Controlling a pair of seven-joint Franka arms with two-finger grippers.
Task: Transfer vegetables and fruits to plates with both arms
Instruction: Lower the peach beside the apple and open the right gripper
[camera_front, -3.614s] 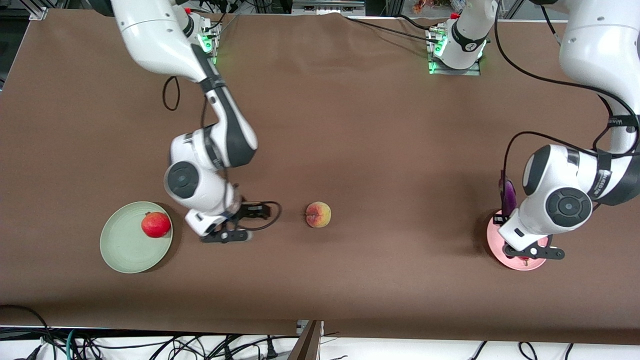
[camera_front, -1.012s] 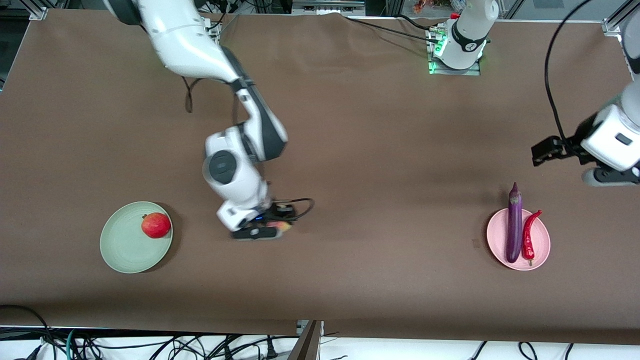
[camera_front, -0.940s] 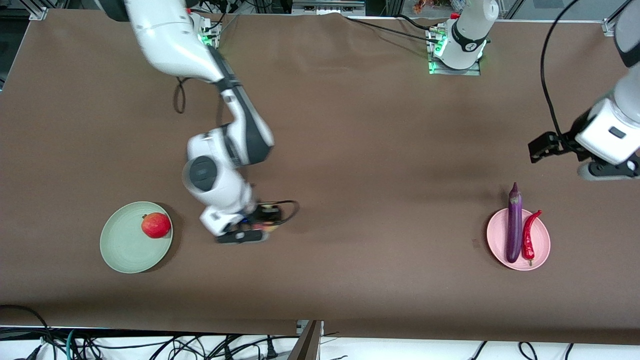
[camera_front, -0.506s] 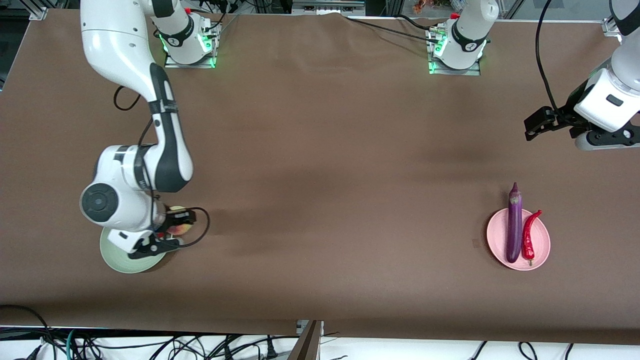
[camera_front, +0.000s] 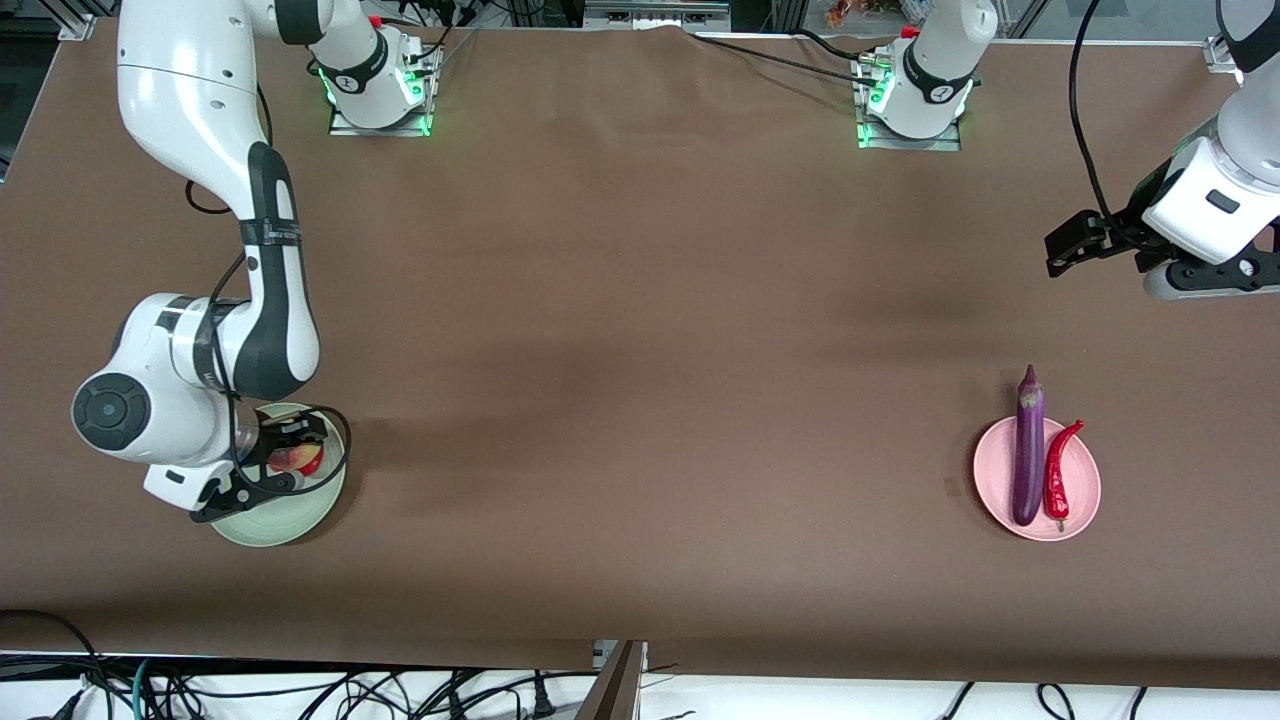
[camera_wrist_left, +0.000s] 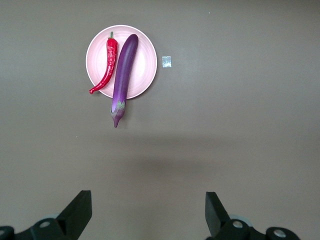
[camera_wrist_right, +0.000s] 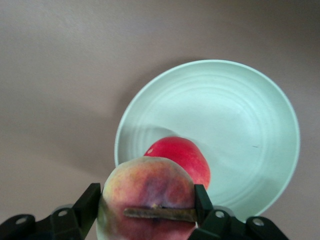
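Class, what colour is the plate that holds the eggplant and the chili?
Pale pink plate; it shows best in the left wrist view.

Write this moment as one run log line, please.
right hand: shut on peach, over green plate | left hand: open, waiting | pink plate: eggplant, chili

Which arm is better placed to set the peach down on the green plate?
The right. Its right gripper is shut on the yellow-pink peach above the pale green round plate, beside the round red fruit. The open left gripper waits at the other end, empty.
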